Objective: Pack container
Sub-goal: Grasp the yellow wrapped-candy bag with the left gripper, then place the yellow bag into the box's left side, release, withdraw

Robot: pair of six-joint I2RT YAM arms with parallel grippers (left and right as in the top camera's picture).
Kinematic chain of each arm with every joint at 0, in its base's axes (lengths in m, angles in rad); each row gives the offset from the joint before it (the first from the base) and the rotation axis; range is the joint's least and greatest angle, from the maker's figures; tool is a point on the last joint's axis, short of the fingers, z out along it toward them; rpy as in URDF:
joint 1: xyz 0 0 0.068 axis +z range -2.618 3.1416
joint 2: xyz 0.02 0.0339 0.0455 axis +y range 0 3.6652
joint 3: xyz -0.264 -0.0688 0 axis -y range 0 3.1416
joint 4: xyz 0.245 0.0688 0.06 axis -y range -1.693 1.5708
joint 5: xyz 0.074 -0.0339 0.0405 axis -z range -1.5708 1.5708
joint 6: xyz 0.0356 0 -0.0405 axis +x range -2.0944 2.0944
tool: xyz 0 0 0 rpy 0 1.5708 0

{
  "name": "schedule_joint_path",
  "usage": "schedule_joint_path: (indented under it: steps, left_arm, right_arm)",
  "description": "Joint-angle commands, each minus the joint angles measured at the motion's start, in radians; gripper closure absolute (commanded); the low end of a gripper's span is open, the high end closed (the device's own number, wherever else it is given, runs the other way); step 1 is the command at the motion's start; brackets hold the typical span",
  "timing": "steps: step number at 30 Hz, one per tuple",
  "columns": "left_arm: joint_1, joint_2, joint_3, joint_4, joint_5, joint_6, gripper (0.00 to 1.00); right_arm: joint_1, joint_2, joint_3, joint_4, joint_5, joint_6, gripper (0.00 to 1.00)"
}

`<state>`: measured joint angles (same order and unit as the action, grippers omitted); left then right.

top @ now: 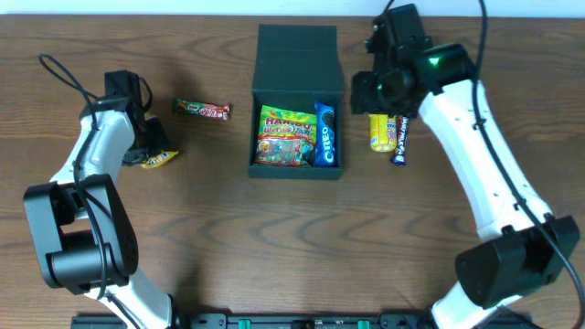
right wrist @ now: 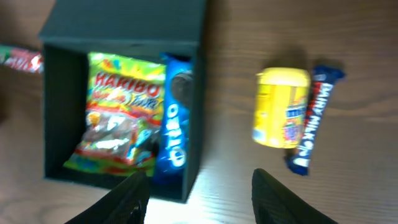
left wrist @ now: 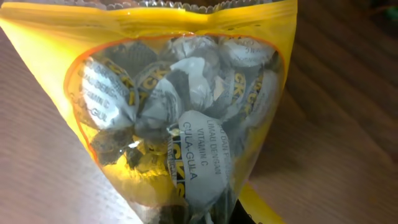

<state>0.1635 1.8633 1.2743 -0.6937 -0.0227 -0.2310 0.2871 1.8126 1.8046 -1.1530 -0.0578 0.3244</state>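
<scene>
The container (top: 297,55) is a dark open box at the table's middle, with its flap lid lying back. It holds a Haribo bag (top: 286,135) and a blue Oreo pack (top: 325,134). It also shows in the right wrist view (right wrist: 198,93). My left gripper (top: 146,146) is shut on a yellow bag of wrapped candies (left wrist: 180,118) at the left, low over the table. Its fingers are hidden behind the bag. My right gripper (right wrist: 202,202) is open and empty. It hovers over bare table between the container and a yellow snack pack (right wrist: 280,109).
A red and green candy bar (top: 202,110) lies left of the container. A blue Dairy Milk bar (top: 399,140) lies beside the yellow snack pack (top: 382,132) on the right. The right arm reaches over the table's back right.
</scene>
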Motion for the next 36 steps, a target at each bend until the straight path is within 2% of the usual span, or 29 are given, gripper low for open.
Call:
schedule_joint_path:
  steps: [1, 4, 9, 12, 17, 22, 24, 28, 29, 30, 31, 32, 36]
  left_arm:
    - [-0.011, -0.054, 0.102, -0.031, -0.003, 0.025, 0.94]
    - [-0.053, -0.137, 0.148, -0.042, -0.002, 0.03, 0.94]
    - [-0.251, -0.275, 0.163, -0.021, 0.054, 0.084, 0.94]
    - [-0.389, -0.268, 0.162, -0.02, 0.103, 0.1, 0.94]
    - [-0.552, -0.201, 0.161, -0.015, 0.098, 0.092, 0.94]
    - [-0.608, -0.096, 0.161, -0.02, 0.109, 0.085, 0.94]
    - [-0.61, -0.054, 0.161, -0.022, 0.159, 0.07, 0.94]
    - [-0.609, -0.017, 0.161, -0.024, 0.182, -0.018, 0.94]
    - [-0.609, -0.013, 0.161, -0.023, 0.182, -0.029, 0.85]
    - [-0.609, -0.013, 0.161, -0.023, 0.182, -0.032, 0.47]
    - [-0.609, -0.013, 0.161, -0.023, 0.181, -0.032, 0.2]
    - [-0.609, -0.014, 0.161, -0.022, 0.181, -0.032, 0.05]
    - [-0.607, -0.029, 0.169, -0.024, 0.184, -0.032, 0.05]
  right_arm:
    - [-0.078, -0.031, 0.008, -0.004, -0.003, -0.015, 0.46]
    - [-0.13, -0.052, 0.008, -0.01, -0.003, -0.015, 0.46]
    - [-0.196, -0.08, 0.008, -0.014, -0.003, -0.014, 0.46]
    - [-0.208, -0.08, 0.008, -0.019, -0.003, -0.014, 0.45]
    - [-0.209, -0.08, 0.008, -0.03, -0.003, -0.015, 0.45]
    - [-0.209, -0.08, 0.008, -0.053, -0.003, -0.015, 0.45]
    - [-0.209, -0.08, 0.008, -0.063, -0.003, -0.015, 0.45]
    - [-0.209, -0.08, 0.008, -0.067, -0.002, -0.016, 0.45]
    - [-0.209, -0.08, 0.008, -0.066, -0.002, -0.016, 0.45]
    - [-0.209, -0.08, 0.008, -0.066, -0.002, -0.016, 0.44]
    - [-0.209, -0.08, 0.008, -0.066, -0.002, -0.016, 0.44]
    - [-0.209, -0.08, 0.008, -0.064, -0.002, -0.016, 0.44]
    - [-0.209, -0.08, 0.008, -0.061, -0.002, -0.02, 0.44]
